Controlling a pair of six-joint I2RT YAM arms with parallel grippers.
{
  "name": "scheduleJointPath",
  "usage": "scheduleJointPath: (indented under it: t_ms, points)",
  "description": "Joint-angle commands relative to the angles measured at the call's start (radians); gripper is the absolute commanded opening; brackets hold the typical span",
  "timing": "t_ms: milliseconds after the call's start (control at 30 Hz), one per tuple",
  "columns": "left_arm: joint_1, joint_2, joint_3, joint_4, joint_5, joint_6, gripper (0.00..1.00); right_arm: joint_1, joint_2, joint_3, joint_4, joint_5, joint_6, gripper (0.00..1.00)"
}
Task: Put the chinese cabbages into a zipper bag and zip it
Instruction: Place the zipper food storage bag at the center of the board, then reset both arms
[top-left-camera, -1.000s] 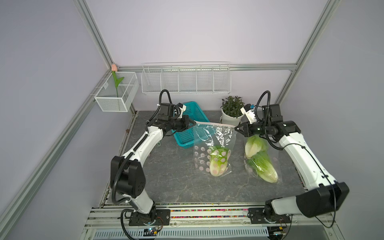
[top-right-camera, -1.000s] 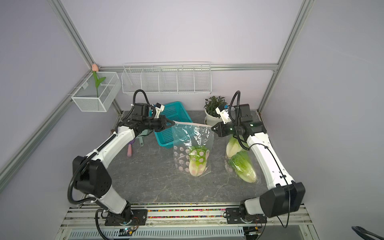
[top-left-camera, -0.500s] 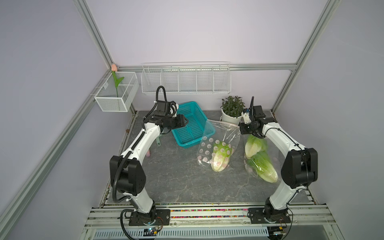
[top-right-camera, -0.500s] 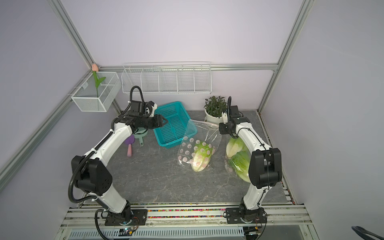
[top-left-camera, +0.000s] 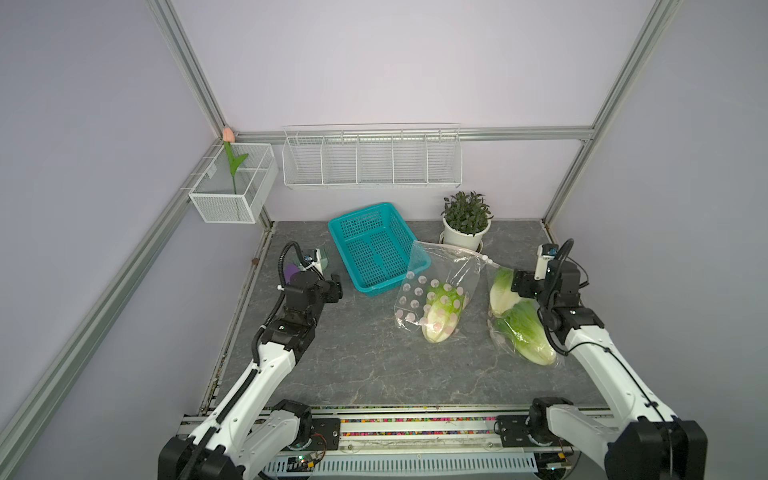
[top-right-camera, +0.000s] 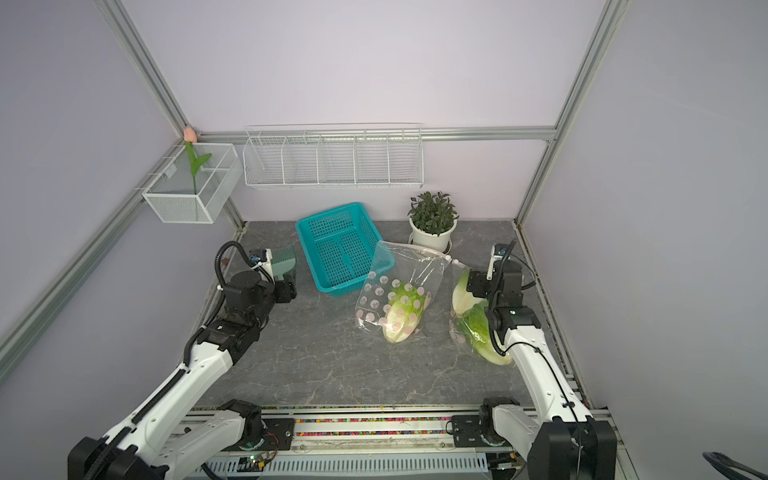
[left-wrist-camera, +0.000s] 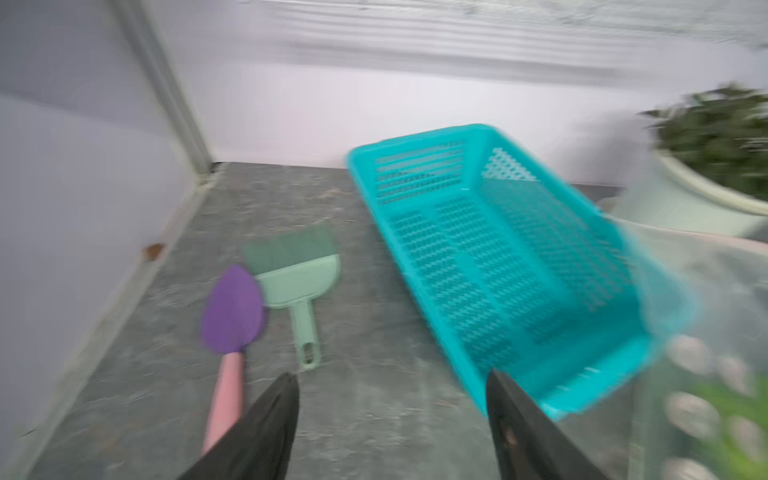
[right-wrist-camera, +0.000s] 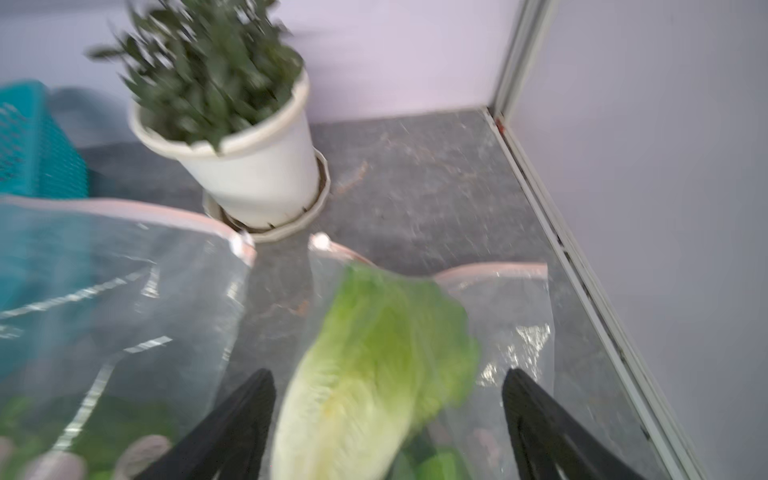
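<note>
A clear zipper bag (top-left-camera: 430, 272) with pale dots lies slumped mid-table in both top views, its mouth against the teal basket, with one chinese cabbage (top-left-camera: 442, 309) inside. To its right, a second clear bag (right-wrist-camera: 511, 316) holds two more cabbages (top-right-camera: 461, 291) (top-right-camera: 482, 338). My left gripper (top-left-camera: 337, 289) hangs open and empty left of the basket; its jaws (left-wrist-camera: 392, 376) frame bare table. My right gripper (top-left-camera: 514, 282) is open over the rear cabbage (right-wrist-camera: 365, 365) of the right bag, and in the wrist view its jaws (right-wrist-camera: 388, 374) stand wide on either side of that head.
The teal basket (top-left-camera: 374, 249) stands at the back centre. A potted plant (top-left-camera: 465, 226) in a white pot sits behind the bags. A purple trowel (left-wrist-camera: 232, 311) and a green dustpan (left-wrist-camera: 297, 278) lie by the left wall. Wire racks hang on the walls.
Both grippers opened and let go of the dotted bag's top corners, then drew back toward the front. The bag dropped from upright and now lies slumped on the table.
</note>
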Motion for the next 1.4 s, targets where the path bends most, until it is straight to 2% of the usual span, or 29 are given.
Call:
scheduleJointPath:
  t_ms: [0,67,167,267,367,433,467,567,600,633,667,733,767,833,1367]
  points:
    - [0.010,0.054,-0.017,0.204,-0.460,0.030,0.75,-0.013,0.012,-0.160,0.353,0.135,0.004,0.89]
    - [0.027,0.083,-0.096,0.291,-0.500,0.010,0.75,-0.013,0.056,-0.225,0.460,0.141,0.016,0.89]
    - [0.083,0.142,-0.208,0.445,-0.443,-0.015,0.75,-0.014,0.156,-0.293,0.662,0.145,-0.001,0.90]
    - [0.158,0.231,-0.274,0.607,-0.232,-0.013,0.77,-0.014,0.242,-0.324,0.830,0.144,-0.017,0.94]
    - [0.186,0.323,-0.285,0.739,-0.090,0.065,0.80,-0.014,0.296,-0.338,0.939,0.106,-0.065,1.00]
    - [0.214,0.359,-0.273,0.762,0.009,0.088,0.81,-0.013,0.371,-0.374,1.080,0.113,-0.069,0.98]
    - [0.227,0.381,-0.266,0.759,0.037,0.082,0.81,-0.013,0.420,-0.396,1.185,0.099,-0.082,0.90]
    - [0.233,0.464,-0.304,0.893,0.083,0.097,0.81,-0.013,0.446,-0.419,1.222,0.011,-0.102,0.89]
    - [0.233,0.500,-0.314,0.954,0.088,0.104,0.95,-0.013,0.495,-0.426,1.283,0.024,-0.101,0.89]
    - [0.236,0.528,-0.318,1.007,0.089,0.110,0.99,-0.014,0.561,-0.435,1.398,0.048,-0.105,0.89]
    - [0.237,0.526,-0.305,0.984,0.077,0.104,0.99,-0.015,0.570,-0.443,1.440,0.049,-0.106,0.89]
    - [0.250,0.495,-0.266,0.858,-0.024,0.025,0.99,-0.016,0.485,-0.418,1.262,0.050,-0.085,0.89]
    - [0.252,0.483,-0.253,0.806,-0.040,0.013,1.00,-0.021,0.475,-0.399,1.207,0.054,-0.075,0.89]
    - [0.251,0.496,-0.257,0.839,-0.027,0.031,1.00,-0.025,0.513,-0.373,1.226,0.061,-0.081,0.89]
    - [0.250,0.488,-0.248,0.805,-0.029,0.026,0.99,-0.027,0.498,-0.372,1.199,0.057,-0.075,0.89]
